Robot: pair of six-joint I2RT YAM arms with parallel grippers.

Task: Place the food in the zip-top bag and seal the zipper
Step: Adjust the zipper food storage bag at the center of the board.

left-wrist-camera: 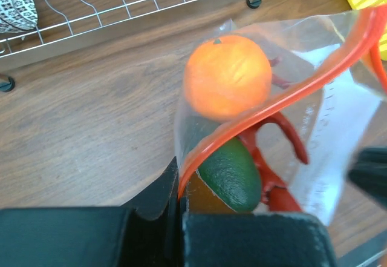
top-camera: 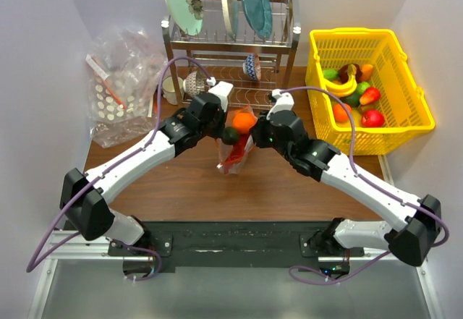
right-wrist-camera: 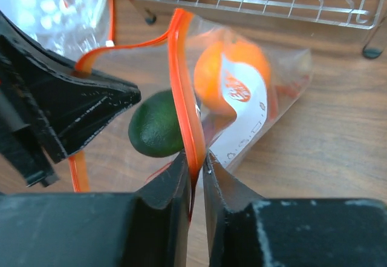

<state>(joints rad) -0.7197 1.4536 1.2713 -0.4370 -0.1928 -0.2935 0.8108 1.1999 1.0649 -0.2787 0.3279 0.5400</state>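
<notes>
The zip-top bag (top-camera: 235, 161) stands upright at the table's middle between both arms, and its mouth gapes. The orange (left-wrist-camera: 227, 76) and the dark green fruit (left-wrist-camera: 230, 173) sit high in the mouth. The red lobster (left-wrist-camera: 275, 152) lies deeper below them. My left gripper (left-wrist-camera: 179, 197) is shut on the orange-red zipper (left-wrist-camera: 284, 94) at one end of the mouth. My right gripper (right-wrist-camera: 198, 165) has the zipper (right-wrist-camera: 184, 85) between its jaws at the other end. They stand slightly open, with a thin gap on the right side. The white label (right-wrist-camera: 239, 97) faces the right wrist view.
A metal dish rack (top-camera: 231, 51) with plates stands behind the bag. A yellow basket (top-camera: 369, 87) of toy fruit is at the right. A heap of clear dotted bags (top-camera: 119, 91) lies at the back left, with a cup (top-camera: 171, 87) beside it.
</notes>
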